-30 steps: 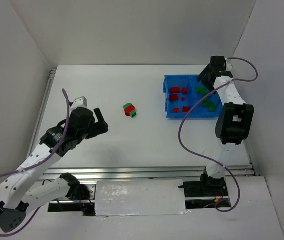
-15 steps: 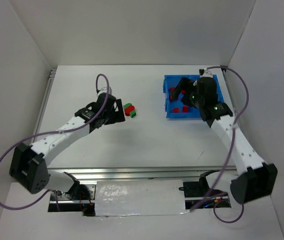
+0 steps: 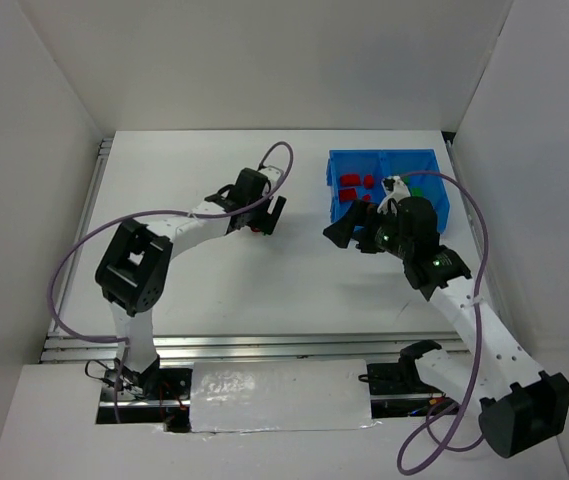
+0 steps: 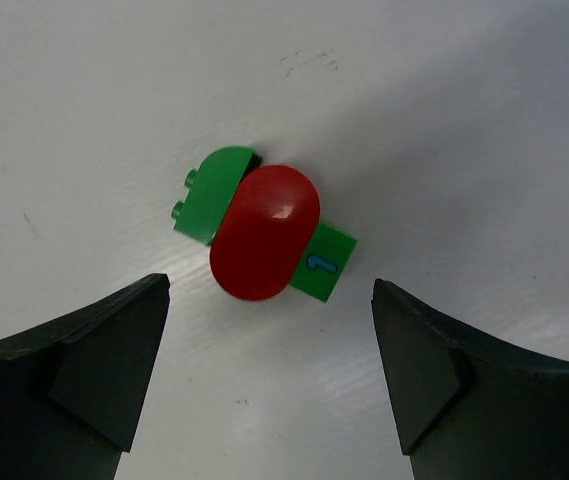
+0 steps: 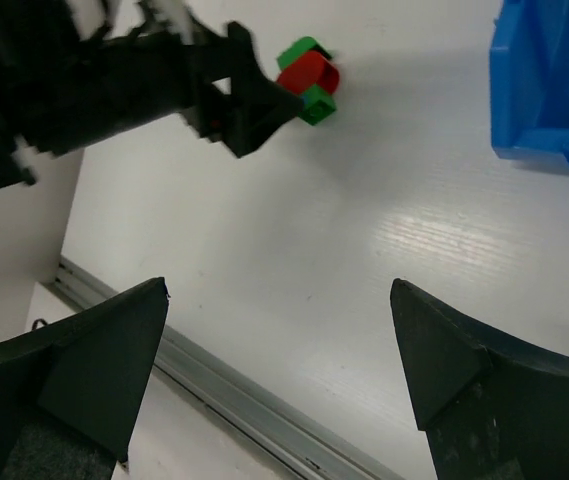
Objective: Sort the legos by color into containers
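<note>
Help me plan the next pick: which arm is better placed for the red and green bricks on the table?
Left. The left tool hangs at the bricks, jaws open either side of them in its wrist view. The right tool sits apart, by the blue bin.

L end effector (image 4: pixel 269 292) low, jaws wide; R end effector (image 5: pixel 279 292) facing left, jaws wide.

The red brick (image 4: pixel 264 232) is glossy plastic; the table (image 4: pixel 444 110) matt, faintly scuffed; the bin (image 5: pixel 529 100) smooth blue plastic.
</note>
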Motion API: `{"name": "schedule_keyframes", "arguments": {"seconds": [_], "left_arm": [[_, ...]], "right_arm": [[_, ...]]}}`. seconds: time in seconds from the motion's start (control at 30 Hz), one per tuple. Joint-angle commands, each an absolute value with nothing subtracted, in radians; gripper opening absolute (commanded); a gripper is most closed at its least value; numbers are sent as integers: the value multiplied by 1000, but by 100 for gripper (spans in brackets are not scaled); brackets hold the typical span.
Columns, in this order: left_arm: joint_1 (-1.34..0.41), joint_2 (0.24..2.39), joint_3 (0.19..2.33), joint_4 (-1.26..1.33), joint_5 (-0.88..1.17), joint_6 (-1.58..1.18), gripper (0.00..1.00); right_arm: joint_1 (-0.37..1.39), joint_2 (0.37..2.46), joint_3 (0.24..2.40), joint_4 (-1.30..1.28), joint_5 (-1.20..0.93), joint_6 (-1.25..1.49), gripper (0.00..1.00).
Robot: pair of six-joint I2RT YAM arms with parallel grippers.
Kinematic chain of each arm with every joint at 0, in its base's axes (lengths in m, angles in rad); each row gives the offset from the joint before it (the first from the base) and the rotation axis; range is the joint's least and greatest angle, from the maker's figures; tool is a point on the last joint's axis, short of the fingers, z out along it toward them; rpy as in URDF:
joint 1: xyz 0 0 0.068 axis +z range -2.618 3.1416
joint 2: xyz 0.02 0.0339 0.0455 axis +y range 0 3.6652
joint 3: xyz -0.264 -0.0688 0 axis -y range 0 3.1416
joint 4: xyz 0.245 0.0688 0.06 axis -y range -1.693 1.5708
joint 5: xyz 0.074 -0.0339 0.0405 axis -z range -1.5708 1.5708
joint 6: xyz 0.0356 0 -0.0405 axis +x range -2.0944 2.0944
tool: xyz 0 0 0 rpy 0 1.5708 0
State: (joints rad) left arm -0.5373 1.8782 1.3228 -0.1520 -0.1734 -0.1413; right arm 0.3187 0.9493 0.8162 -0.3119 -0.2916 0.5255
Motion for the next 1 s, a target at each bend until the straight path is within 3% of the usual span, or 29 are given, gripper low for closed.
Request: {"name": "schedule_keyframes", "arguments": {"seconds": [0.0,0.5,0.8,0.9,0.97], "left_arm": [[-534,1952,1416,-92,-126,52,95],[-494,2144,1615,-170,-92,140,95],[-489,2148,1600,-241,-92,35,95],[-486,2146,1602,-273,-106,-35,88],[-486,2122,1556,-259,-98,-66,74]], "right_arm": [[330,882,801,-247,-371,502,100],[357,868,752,-227,-426,479,100],[360,887,742,-203,-426,482,100],[360,891,736,-193,-431,488,99],[360,888,732,-190,-428,488,100]]}}
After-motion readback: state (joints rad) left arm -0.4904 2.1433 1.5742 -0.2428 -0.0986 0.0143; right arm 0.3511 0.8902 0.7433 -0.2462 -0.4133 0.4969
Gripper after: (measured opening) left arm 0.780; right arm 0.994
